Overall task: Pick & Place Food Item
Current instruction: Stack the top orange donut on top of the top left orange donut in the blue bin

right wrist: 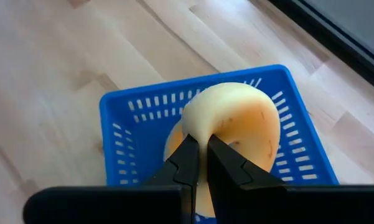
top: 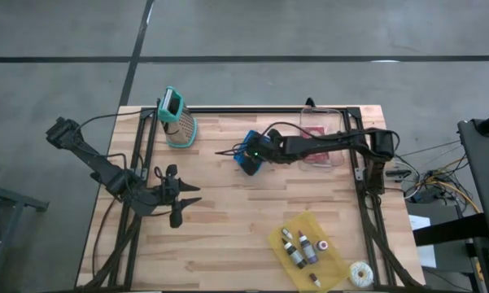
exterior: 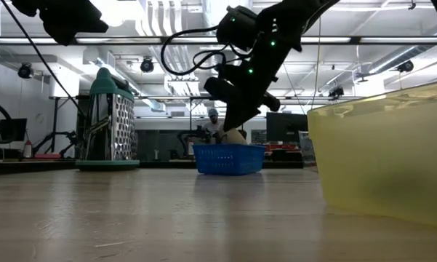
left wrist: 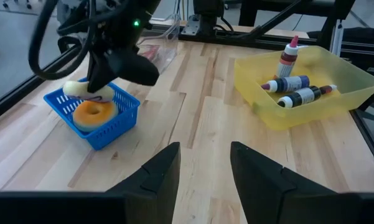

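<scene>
Holding pale bun (right wrist: 233,118), right gripper (right wrist: 199,149), over blue basket (right wrist: 130,118), no readable labels

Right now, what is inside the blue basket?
In the blue basket lies an orange donut. The right gripper holds a pale food piece above it, covering most of the basket floor, so anything else there is hidden.

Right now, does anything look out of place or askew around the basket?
Nothing stands out. The right gripper holds a pale food item over the upright blue basket, where a donut lies. No spill shows.
</scene>
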Controlling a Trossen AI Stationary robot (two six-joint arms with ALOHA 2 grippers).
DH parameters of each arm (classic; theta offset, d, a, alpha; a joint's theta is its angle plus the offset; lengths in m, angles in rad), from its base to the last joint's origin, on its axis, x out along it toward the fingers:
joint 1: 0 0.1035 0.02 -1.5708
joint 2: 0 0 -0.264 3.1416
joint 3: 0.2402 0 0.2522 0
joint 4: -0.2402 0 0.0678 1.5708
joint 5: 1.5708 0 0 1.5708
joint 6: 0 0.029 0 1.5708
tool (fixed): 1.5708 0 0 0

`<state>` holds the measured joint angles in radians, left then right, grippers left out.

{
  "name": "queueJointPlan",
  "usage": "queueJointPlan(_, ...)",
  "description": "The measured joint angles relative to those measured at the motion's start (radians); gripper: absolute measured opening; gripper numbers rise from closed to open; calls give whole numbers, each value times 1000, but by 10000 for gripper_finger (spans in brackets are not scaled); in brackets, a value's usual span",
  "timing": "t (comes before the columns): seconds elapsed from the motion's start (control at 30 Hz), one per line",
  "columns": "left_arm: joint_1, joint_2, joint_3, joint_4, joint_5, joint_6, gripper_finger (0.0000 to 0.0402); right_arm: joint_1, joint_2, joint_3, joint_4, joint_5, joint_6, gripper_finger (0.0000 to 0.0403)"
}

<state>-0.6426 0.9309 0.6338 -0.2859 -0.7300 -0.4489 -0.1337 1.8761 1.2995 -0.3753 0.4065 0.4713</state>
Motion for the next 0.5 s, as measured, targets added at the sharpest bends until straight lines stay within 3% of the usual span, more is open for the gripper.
queueJointPlan(0.2, 0, 0, 0, 0, 0, 0, 149, 0, 22, 2, 17, -68, 40, 19)
queueJointPlan(0.5, 0, 0, 0, 0, 0, 0, 149, 0, 66, 1, 26, -75, 46, 19)
